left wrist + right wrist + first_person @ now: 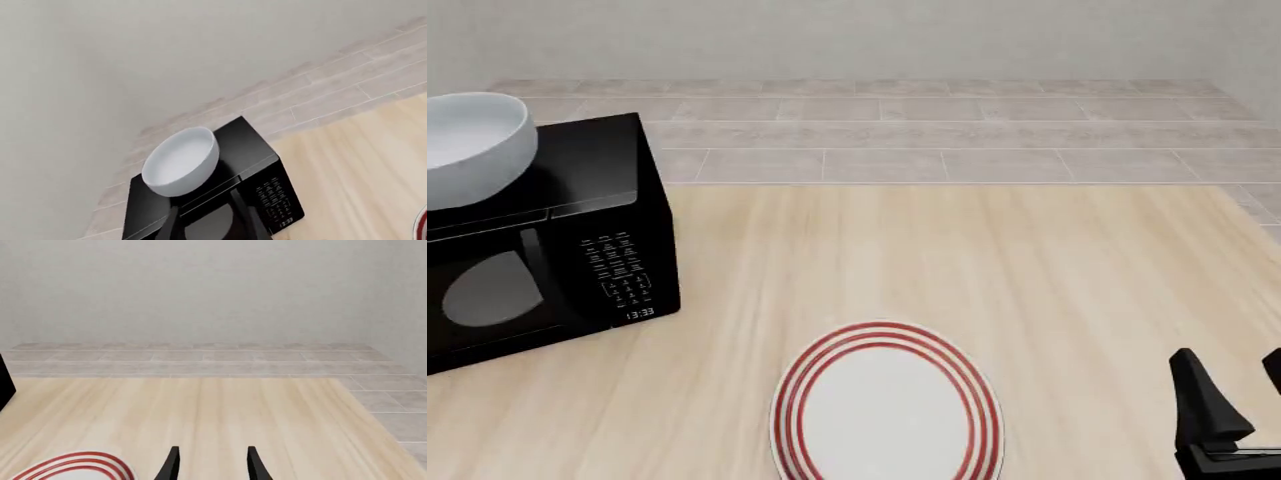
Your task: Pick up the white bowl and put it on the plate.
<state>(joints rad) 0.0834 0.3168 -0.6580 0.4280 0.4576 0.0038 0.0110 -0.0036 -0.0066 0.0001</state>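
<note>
Right tool (210, 465) spread; left tool (208, 222) spread too.

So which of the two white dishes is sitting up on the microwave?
The plain white bowl: it rests on top of the black microwave at the left. The other dish, the red-ringed plate, lies flat on the table.
</note>
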